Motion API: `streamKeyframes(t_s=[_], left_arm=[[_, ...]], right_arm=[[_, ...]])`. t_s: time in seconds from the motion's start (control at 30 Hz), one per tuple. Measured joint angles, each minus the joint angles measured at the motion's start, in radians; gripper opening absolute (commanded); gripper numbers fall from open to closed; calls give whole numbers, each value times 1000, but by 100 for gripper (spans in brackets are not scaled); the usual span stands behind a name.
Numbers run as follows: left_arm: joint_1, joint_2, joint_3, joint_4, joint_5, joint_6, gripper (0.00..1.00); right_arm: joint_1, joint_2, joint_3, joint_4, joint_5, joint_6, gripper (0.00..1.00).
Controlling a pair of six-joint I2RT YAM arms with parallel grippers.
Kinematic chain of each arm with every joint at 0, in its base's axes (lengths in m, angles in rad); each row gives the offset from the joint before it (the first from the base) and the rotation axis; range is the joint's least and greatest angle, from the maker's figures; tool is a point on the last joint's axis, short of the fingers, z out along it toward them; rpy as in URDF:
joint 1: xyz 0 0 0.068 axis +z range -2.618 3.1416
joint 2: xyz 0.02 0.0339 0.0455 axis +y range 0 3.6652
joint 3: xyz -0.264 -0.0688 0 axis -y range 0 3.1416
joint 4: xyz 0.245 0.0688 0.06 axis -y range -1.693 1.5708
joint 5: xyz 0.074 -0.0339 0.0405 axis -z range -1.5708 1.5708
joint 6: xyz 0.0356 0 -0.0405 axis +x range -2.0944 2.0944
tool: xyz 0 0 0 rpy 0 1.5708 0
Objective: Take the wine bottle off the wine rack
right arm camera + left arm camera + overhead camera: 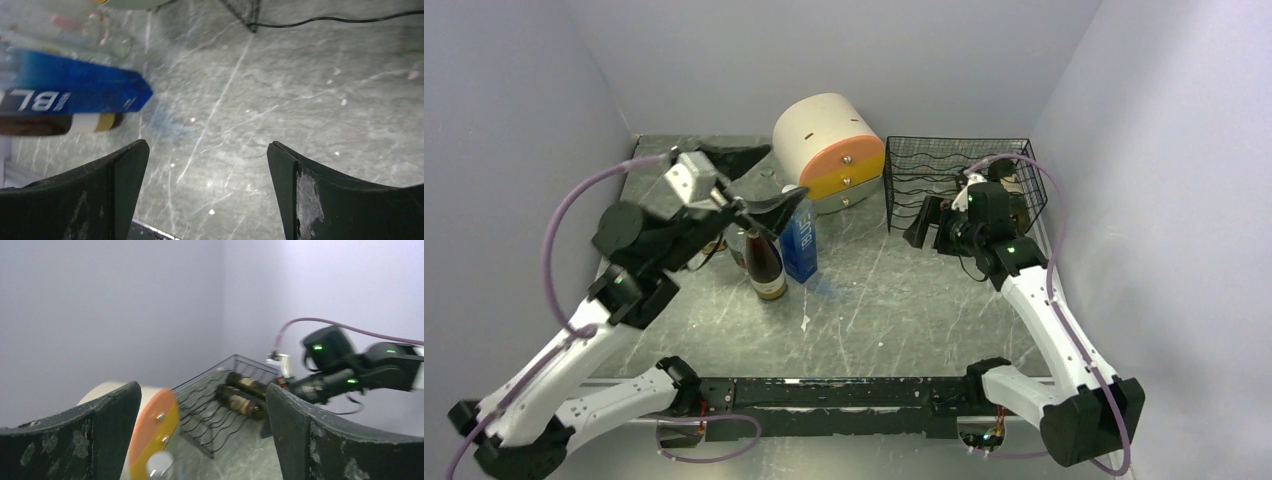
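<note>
left gripper (754, 182) hovering spread wide near upright bottle (766, 268); right gripper (927, 225) gaping empty beside rack (914, 160); two bottles (240, 402) lying inside.

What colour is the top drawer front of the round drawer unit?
Orange. The round drawer unit shows best in the top external view.

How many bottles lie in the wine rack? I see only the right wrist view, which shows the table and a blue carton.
Observer: Two. In the left wrist view, a bottle and, beside it, a second bottle lie on the shelves of the wine rack.
Operator: Does the left gripper hold anything?
Observer: No. The left gripper is open, with nothing between its jaws.
</note>
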State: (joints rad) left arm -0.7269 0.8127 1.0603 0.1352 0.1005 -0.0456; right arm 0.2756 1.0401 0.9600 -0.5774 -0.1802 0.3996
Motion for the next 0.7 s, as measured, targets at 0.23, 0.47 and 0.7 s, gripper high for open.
streamKeyframes(t_s=[0.23, 0.47, 0.7], left_arm=[[-117, 327, 123, 117, 225, 13, 99], [-328, 448, 59, 92, 186, 163, 100], [-398, 472, 14, 53, 8, 259, 98]], right_arm=[[-275, -1, -105, 80, 23, 54, 96], [-453, -96, -234, 154, 113, 102, 100], [-546, -172, -376, 278, 188, 139, 100]])
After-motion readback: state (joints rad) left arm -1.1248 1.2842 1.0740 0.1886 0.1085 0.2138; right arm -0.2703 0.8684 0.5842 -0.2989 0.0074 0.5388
